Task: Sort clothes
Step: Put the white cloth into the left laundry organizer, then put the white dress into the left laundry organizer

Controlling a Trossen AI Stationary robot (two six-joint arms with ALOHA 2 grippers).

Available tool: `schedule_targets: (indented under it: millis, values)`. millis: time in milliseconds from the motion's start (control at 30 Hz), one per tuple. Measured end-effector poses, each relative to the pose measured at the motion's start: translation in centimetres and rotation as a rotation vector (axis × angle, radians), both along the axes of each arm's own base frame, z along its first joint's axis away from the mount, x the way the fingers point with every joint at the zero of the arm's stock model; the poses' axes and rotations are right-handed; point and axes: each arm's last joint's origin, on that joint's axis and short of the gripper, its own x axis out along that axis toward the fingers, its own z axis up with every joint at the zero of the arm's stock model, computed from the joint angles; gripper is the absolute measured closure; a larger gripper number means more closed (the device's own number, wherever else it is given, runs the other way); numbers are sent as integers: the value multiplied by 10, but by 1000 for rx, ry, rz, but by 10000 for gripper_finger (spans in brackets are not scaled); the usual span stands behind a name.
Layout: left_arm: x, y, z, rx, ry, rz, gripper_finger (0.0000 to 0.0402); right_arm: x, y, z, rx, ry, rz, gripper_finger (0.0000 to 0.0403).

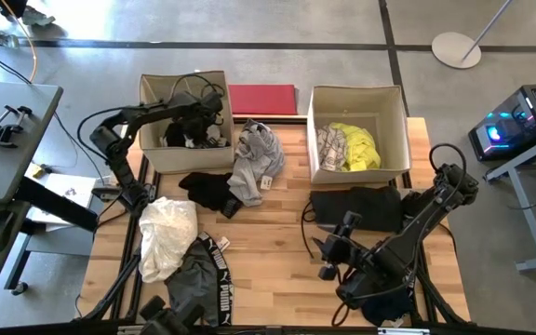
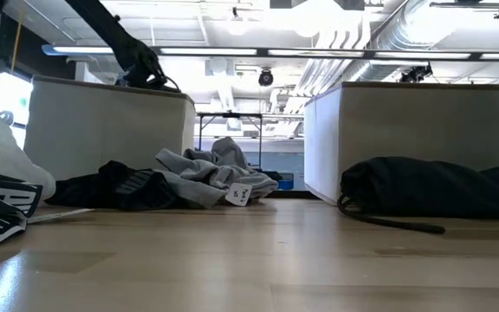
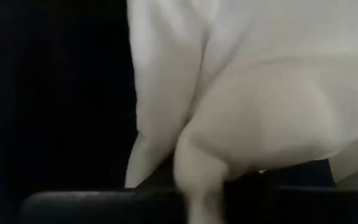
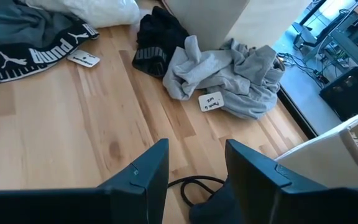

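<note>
My left gripper (image 1: pixel 198 128) is down inside the left cardboard box (image 1: pixel 153 86), among black and white garments, with a cream-white garment (image 3: pixel 260 93) filling its wrist view. My right gripper (image 4: pixel 194 180) is open and empty, well above the table beside a black garment with a cord (image 1: pixel 361 207). A grey garment with a paper tag (image 1: pixel 257 154) leans against the left box, with a black garment (image 1: pixel 210 189) beside it. Another cream-white garment (image 1: pixel 167 233) and the grey PUMA garment (image 1: pixel 198 279) lie at the near left. My left gripper has the cream-white garment by a narrow gathered fold (image 3: pixel 197 180) that runs down to where its fingers are. The cloth hides the fingers, so the kind of hold does not show. The cloth spreads out beyond the gripper inside the box.
The right cardboard box (image 1: pixel 313 121) holds a neon yellow garment (image 1: pixel 359 147) and a black-and-white print garment (image 1: pixel 331 144). A flat red board (image 1: pixel 263 100) lies between the boxes at the far edge. Bare wood (image 1: pixel 268 251) shows in the table's near middle.
</note>
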Motion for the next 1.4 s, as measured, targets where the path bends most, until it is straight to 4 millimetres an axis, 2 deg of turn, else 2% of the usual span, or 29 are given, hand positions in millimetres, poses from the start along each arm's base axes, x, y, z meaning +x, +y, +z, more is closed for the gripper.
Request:
schedule_targets:
  millis: [100,200,333,433,667,800,933,1067,1133,1233,1300,1400]
  values:
    - [-1,-1,5,14,-22,0,334,0,0,0,0,0,0,258]
    - [-4,-5,21,50,-72,0,283,0,0,0,-1,1,1,258]
    - [-13,-16,57,146,-162,8,222,0,0,0,-1,0,1,258]
    - [-24,-31,90,244,-249,14,196,0,0,0,-1,0,1,258]
    - [-54,-87,161,488,-502,-12,189,1,1,0,4,-9,0,258]
    - [-69,-125,188,580,-648,-90,192,1,1,1,4,-26,-2,258]
    - [-82,-162,206,617,-817,-177,193,2,1,1,3,-34,-3,258]
    - [-87,-189,205,638,-1025,-300,193,2,1,2,-13,-50,-9,258]
    - [-85,-200,197,644,-1137,-379,194,2,1,2,-15,-54,-7,258]
    - [-76,-215,173,628,-1244,-499,200,2,1,2,-17,-53,-6,258]
    - [-67,-224,157,623,-1277,-561,208,2,1,2,-17,-54,-6,258]
    - [-54,-238,142,650,-1225,-624,223,2,1,2,-17,-53,-6,258]
